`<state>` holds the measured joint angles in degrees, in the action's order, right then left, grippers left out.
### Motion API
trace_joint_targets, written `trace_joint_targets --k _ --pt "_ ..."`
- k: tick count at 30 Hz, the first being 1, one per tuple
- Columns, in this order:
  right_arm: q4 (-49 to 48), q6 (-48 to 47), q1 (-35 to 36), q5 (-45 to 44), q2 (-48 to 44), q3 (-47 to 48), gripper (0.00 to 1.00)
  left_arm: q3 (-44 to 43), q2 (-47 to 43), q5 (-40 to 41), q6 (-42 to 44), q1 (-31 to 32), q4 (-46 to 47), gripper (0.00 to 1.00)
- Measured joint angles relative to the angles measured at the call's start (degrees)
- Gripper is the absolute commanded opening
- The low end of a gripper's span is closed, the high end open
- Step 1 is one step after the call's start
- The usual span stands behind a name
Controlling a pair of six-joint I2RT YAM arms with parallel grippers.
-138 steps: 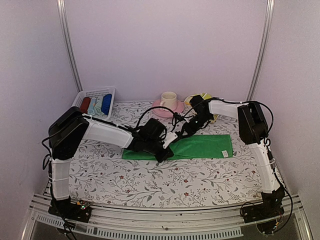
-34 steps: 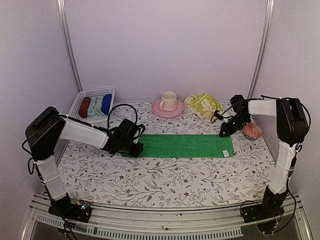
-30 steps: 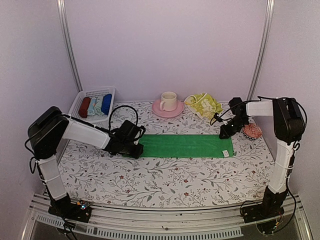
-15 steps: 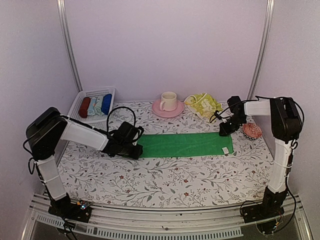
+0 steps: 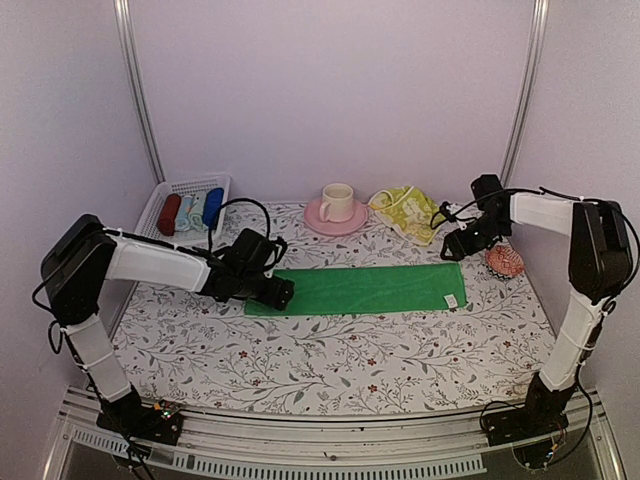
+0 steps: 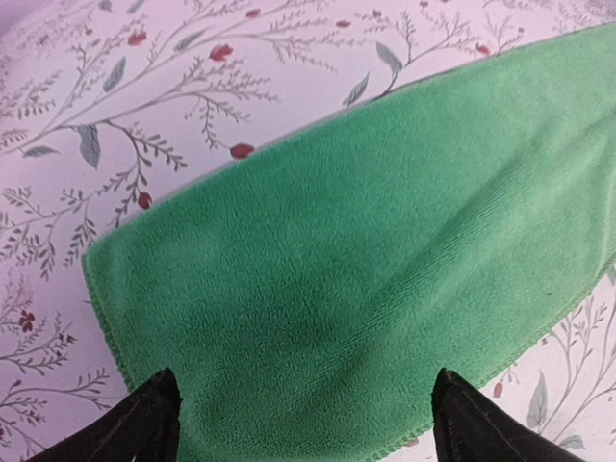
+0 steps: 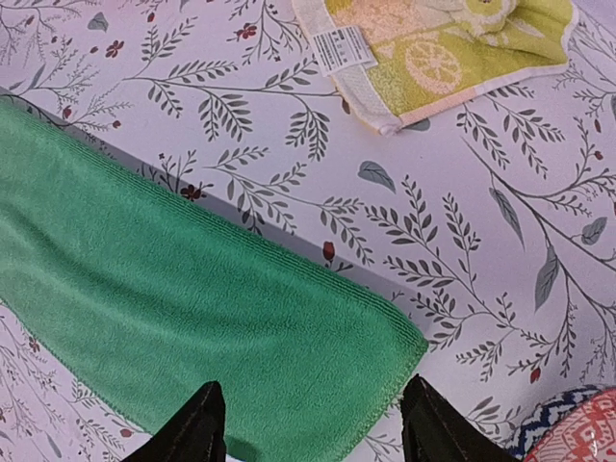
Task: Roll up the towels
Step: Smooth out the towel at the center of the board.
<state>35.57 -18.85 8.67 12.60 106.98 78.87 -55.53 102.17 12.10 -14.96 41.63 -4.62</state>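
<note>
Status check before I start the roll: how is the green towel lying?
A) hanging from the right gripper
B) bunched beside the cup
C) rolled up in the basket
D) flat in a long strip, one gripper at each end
D: the green towel lies spread flat, with the open left gripper over its left end and the open right gripper over its right corner, neither holding it.

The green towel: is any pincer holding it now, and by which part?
Nothing is held. The green towel lies flat; the left pincer is open over its left end, the right pincer open over its right end.
</note>
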Motion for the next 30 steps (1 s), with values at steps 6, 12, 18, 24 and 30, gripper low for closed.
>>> trace_joint_targets --k 6,12,18,24,30 --pt "0.2 0.7 -4.0 2.6 -2.0 -6.9 0.42 -1.7 -2.0 -0.1 0.8 0.6 1.5 0.92" --pt "1.4 -1.3 -5.6 7.1 -3.0 -12.3 0.29 -4.3 -0.4 0.2 3.0 0.2 1.9 0.82" --pt "1.7 -3.5 -5.1 13.1 -3.9 -12.6 0.27 -11.3 3.8 -1.4 5.2 -4.5 2.7 0.65" --pt "2.8 -5.7 -4.0 15.7 -3.6 -12.6 0.26 -17.7 13.3 -5.1 7.6 -6.4 3.5 0.58" --pt "4.3 -7.5 -2.1 17.4 -2.3 -12.6 0.26 -19.4 17.1 -7.8 9.0 -4.6 3.3 0.52"
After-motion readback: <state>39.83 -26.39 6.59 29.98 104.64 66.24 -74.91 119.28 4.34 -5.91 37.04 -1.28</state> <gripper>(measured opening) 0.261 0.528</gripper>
